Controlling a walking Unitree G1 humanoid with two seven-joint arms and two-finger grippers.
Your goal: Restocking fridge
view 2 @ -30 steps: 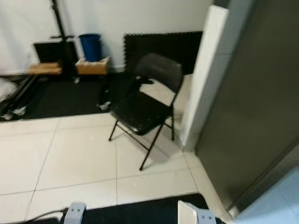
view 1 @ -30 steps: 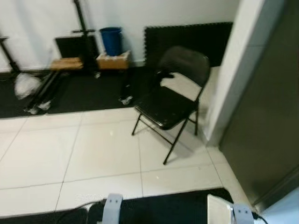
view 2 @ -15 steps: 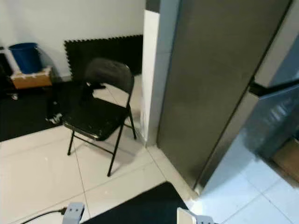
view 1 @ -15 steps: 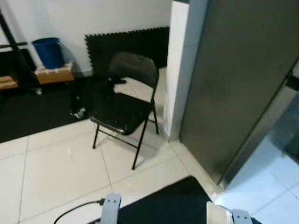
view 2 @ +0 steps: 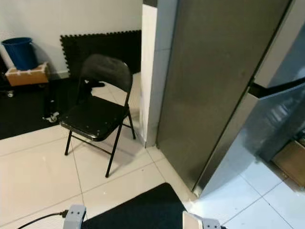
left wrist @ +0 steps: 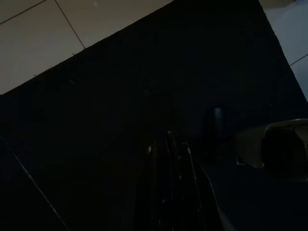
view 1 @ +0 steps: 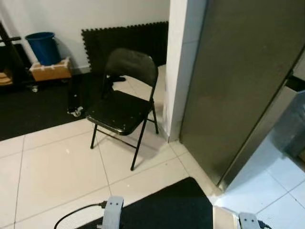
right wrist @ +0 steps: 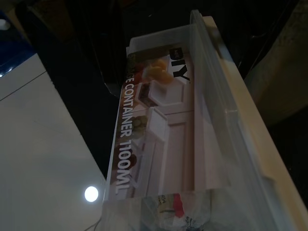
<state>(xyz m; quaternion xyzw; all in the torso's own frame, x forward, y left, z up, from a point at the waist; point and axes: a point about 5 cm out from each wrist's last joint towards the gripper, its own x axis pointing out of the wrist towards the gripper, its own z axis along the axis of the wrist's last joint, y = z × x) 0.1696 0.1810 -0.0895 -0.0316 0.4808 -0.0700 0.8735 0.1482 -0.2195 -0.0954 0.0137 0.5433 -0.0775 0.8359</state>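
The fridge (view 1: 238,81) is a tall grey steel cabinet at the right, showing me its side panel, with its glossy front (view 2: 274,124) angled away beyond. My right arm hangs low at the bottom right, and its gripper holds a clear plastic container (right wrist: 173,125) with a printed "1100ML" label; a white corner of the container (view 1: 223,218) shows in the left eye view. My left arm (view 1: 113,213) hangs idle at the bottom left. Its gripper (left wrist: 171,144) looks shut in the dark over the black mat.
A black folding chair (view 1: 119,112) stands on the pale tiles left of a white pillar (view 1: 183,62). A black mat (view 1: 167,205) with a cable (view 1: 76,217) lies at my feet. A blue bucket (view 1: 42,46) is far left; a cardboard box (view 2: 291,162) sits by the fridge.
The camera has swung right from the back wall onto the fridge. Both arms hang as before, with the container still held.
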